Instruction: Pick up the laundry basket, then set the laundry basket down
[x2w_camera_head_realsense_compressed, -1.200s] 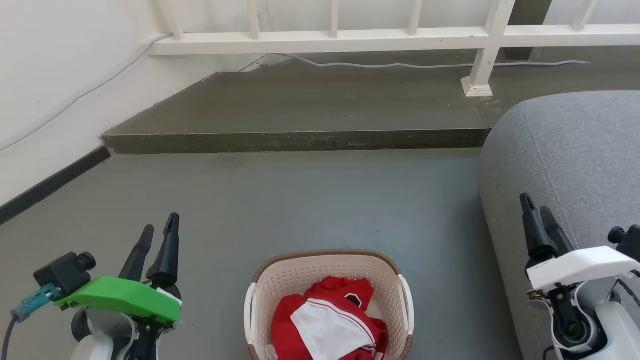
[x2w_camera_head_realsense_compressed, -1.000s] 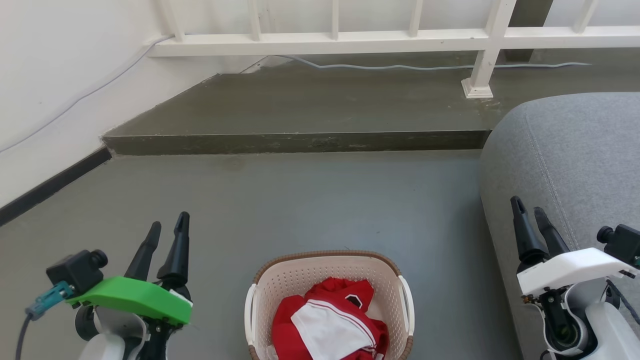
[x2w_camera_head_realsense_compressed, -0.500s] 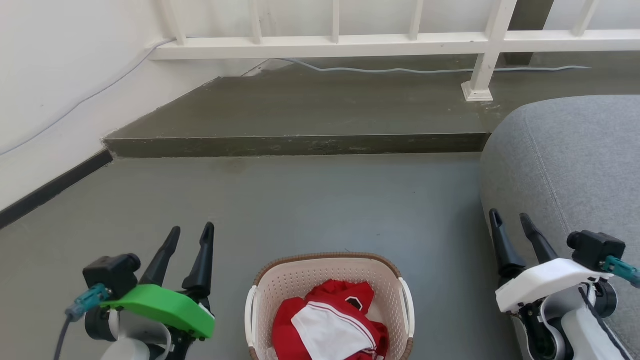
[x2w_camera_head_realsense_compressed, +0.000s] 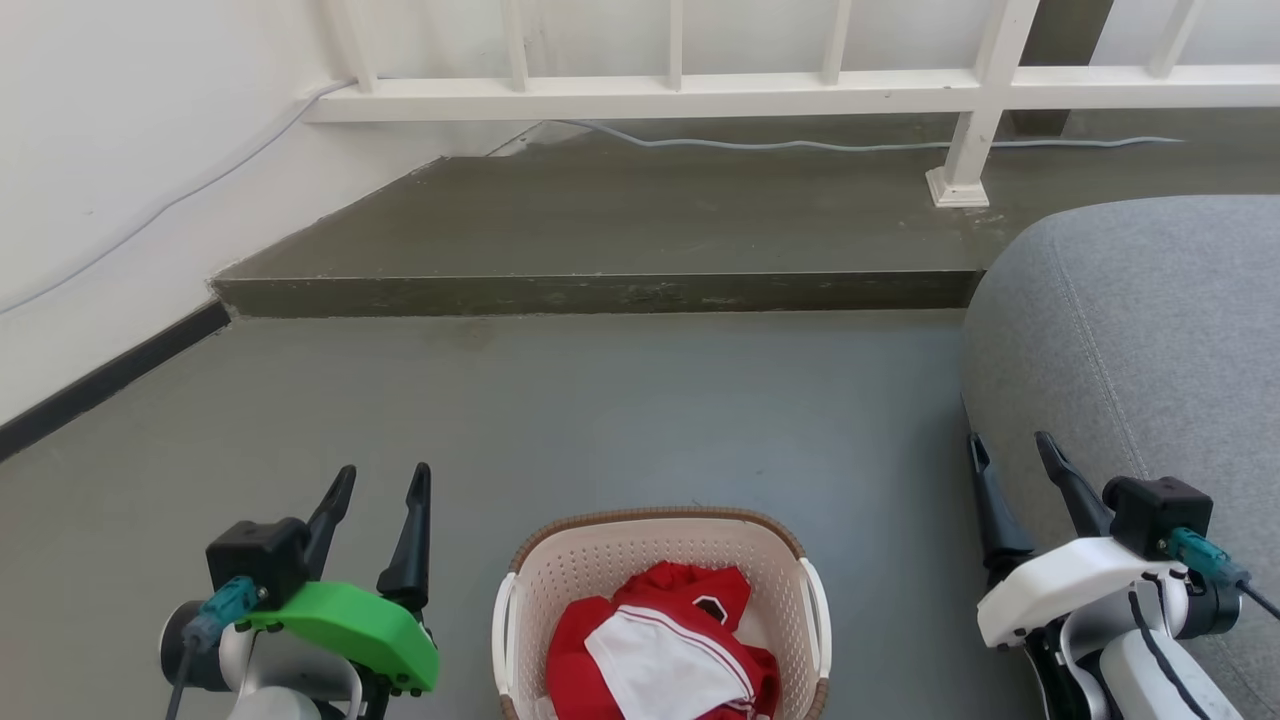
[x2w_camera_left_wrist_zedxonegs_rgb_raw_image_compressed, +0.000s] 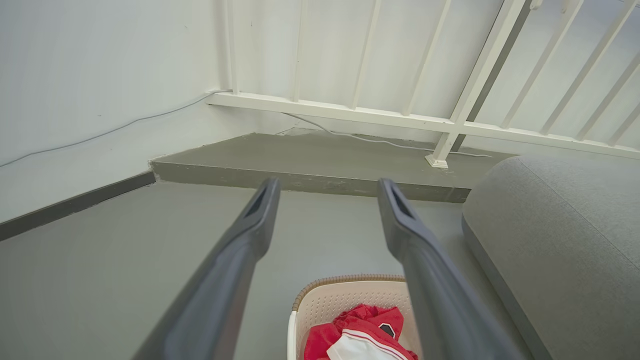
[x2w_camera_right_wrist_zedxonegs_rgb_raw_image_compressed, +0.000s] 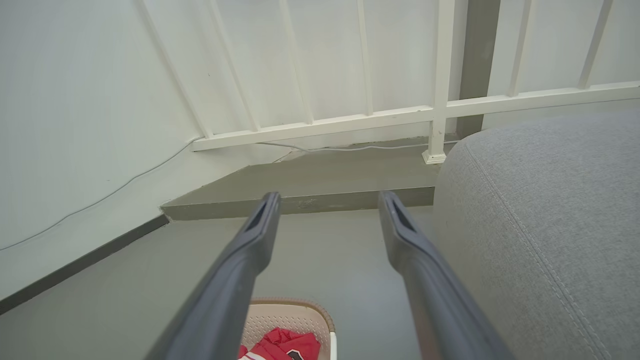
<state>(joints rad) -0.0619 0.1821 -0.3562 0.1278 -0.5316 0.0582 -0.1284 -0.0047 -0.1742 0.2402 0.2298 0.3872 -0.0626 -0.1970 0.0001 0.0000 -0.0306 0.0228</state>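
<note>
Laundry basket (x2w_camera_head_realsense_compressed: 590, 565) of cream perforated plastic, brown woven-look rim, sits on the grey floor (x2w_camera_head_realsense_compressed: 620, 420) (red-and-white garment (x2w_camera_head_realsense_compressed: 660, 650) inside) between the green-shelled left hand (x2w_camera_head_realsense_compressed: 385, 472) and white-shelled right hand (x2w_camera_head_realsense_compressed: 1008, 442), both fingers apart, neither touching it.

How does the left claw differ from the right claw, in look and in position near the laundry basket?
The left claw has a green cover on its wrist; the right claw has a white cover. The left claw is over bare floor, left of the laundry basket; the right claw is at the edge of the grey sofa, right of it. Both are open, with dark fingers, and neither touches the laundry basket.
</note>
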